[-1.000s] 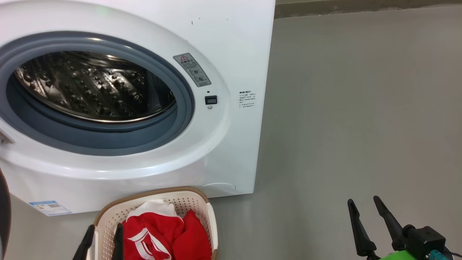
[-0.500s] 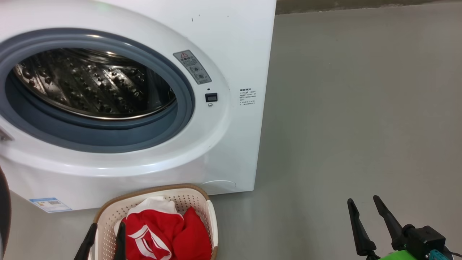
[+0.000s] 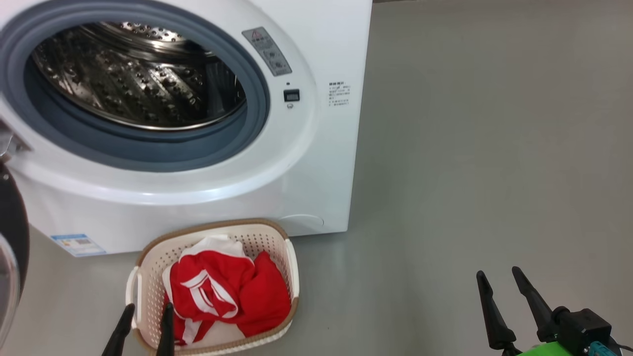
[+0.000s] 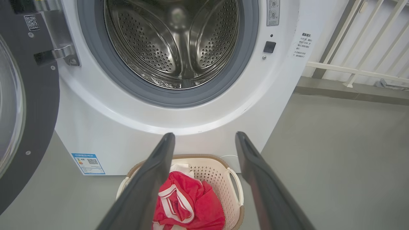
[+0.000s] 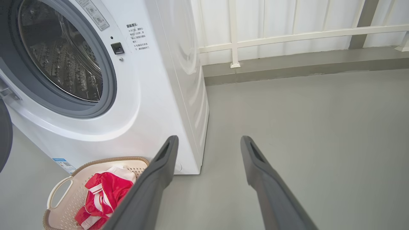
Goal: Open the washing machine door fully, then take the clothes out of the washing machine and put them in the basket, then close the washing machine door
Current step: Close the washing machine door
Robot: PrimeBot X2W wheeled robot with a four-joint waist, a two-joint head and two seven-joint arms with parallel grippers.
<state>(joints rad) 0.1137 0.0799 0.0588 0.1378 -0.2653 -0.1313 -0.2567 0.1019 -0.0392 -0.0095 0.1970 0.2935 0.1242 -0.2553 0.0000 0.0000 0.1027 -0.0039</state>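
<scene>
Big white front-loading washing machine [image 3: 326, 44] fills upper left of head view, w/ grey-blue rubber gasket [image 3: 148, 155] ringing a perforated steel drum [image 3: 138, 79]; no cloth seen in the drum. Its large round door w/ glossy black rim and clear glass bowl [image 3: 14, 227] stands swung open at far left edge, hinge side on the machine's left. Small blue sticker [image 3: 78, 244] sits low on the machine front. Small cream-white perforated plastic basket w/ brown woven-look rim [image 3: 292, 277] stands on the grey floor [image 3: 470, 148] just in front of the machine, bottom centre-left of frame. Bright red clothes w/ white stripes and a bit of white cloth [image 3: 232, 291] lie bunched inside it, below rim level. Left gripper [image 3: 149, 307] at lower left, fingers spread, nothing btwn them, tips over the basket's near-left corner; contact w/ rim can't be told. Right gripper [image 3: 497, 272] at lower right, fingers also parted and empty, over bare floor, well apart from basket and machine. Right wrist view: white railing [image 5: 287, 35] behind the machine, top of frame.
</scene>
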